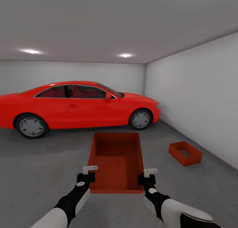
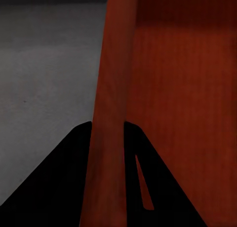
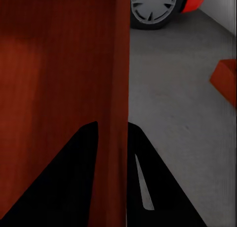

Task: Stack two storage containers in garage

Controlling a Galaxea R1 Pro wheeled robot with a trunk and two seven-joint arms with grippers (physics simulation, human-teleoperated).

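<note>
The car's (image 1: pixel 77 104) tail is cut off at the head view's left edge, and in the right wrist view just one grey-spoked wheel (image 3: pixel 153 7) and a scrap of red body show. The near wall of the held bin (image 1: pixel 116 160) hides its underside, so whether it clears the floor (image 1: pixel 39 161) cannot be told. It is an orange-red, finely ribbed rectangular box, open on top, long axis running away from the robot toward the car. The left claw (image 1: pixel 86 175) pinches its left side wall near the close corner; in the left wrist view that wall (image 2: pixel 111 113) runs up between two dark fingers (image 2: pixel 64 182), pressed against either face. The right claw (image 1: pixel 147 176) likewise pinches the right side wall near the close corner, the rim (image 3: pixel 116 113) passing between its fingers (image 3: pixel 158 187). The second bin (image 1: pixel 185 153), same colour and shape, sits on the floor ahead and to the right, well apart from the held one and near the white side wall (image 1: pixel 198 95); just its corner (image 3: pixel 226 78) enters the right wrist view. The floor is dull mottled grey concrete, the walls plain and pale, and two ceiling lights (image 1: pixel 125 55) glow overhead.
</note>
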